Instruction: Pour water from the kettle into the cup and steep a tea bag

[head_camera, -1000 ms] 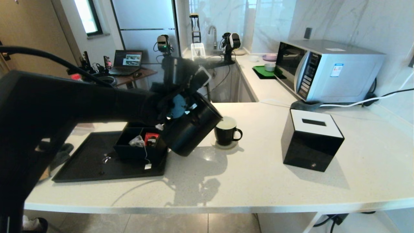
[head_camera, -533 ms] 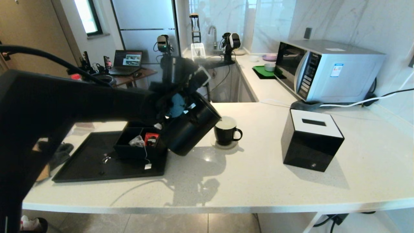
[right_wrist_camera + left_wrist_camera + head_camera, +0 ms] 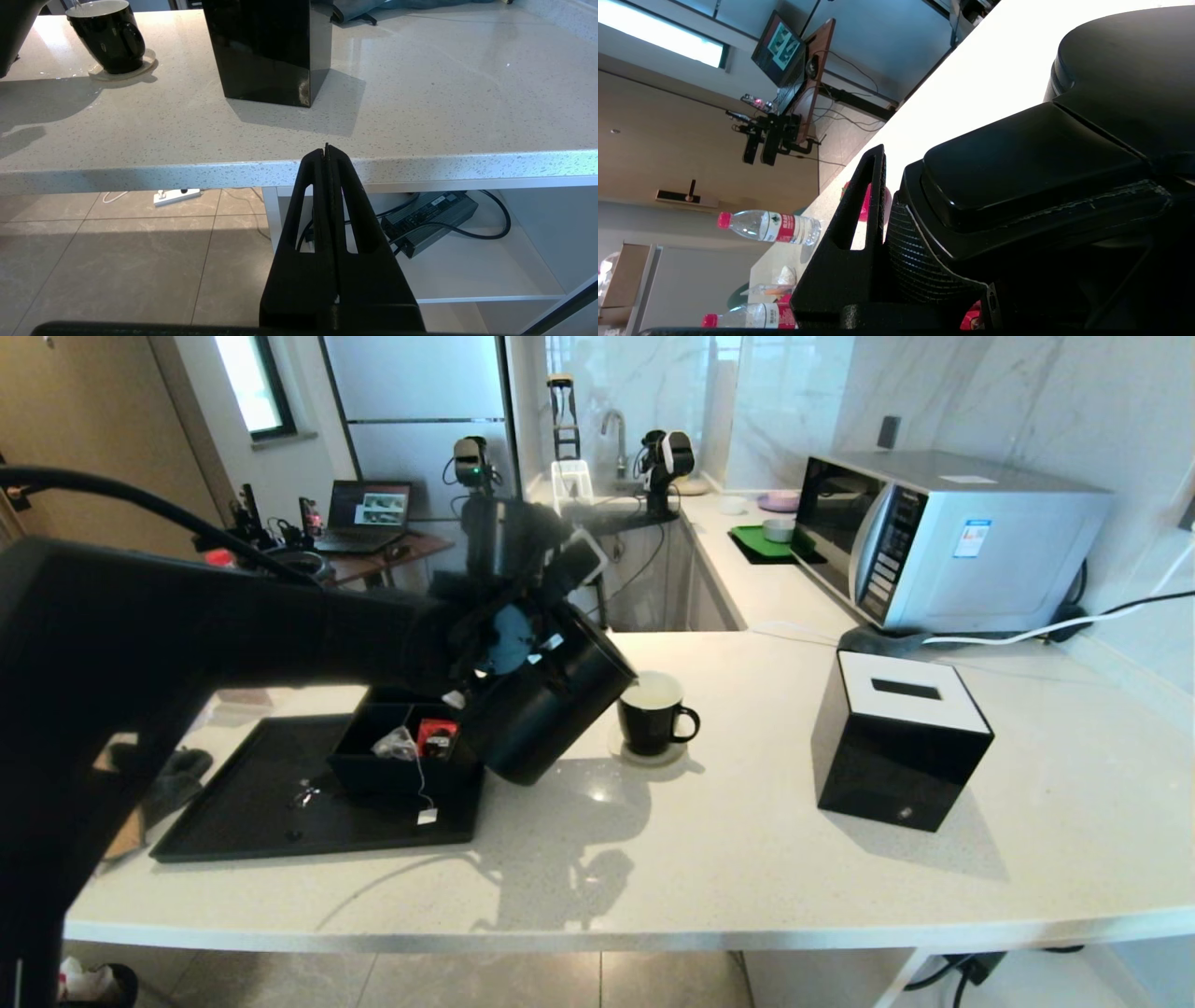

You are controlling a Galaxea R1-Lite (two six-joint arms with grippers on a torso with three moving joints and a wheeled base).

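On the tabletop (image 3: 747, 859), a tray (image 3: 243, 812) lies at the left with a box (image 3: 373, 770) on it holding the tea bag (image 3: 397, 743). The kettle (image 3: 546, 709) hangs tilted between box and cup (image 3: 653, 714). Right of the cup stands a tissue box (image 3: 896, 737), with the microwave (image 3: 943, 537) behind it.

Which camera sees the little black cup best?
The head view: the whole cup shows on its coaster, handle and white inside, with the tilted kettle in the left claw over its rim. The right wrist view also shows the cup, but tucked in a corner. The left wrist view shows none of it.
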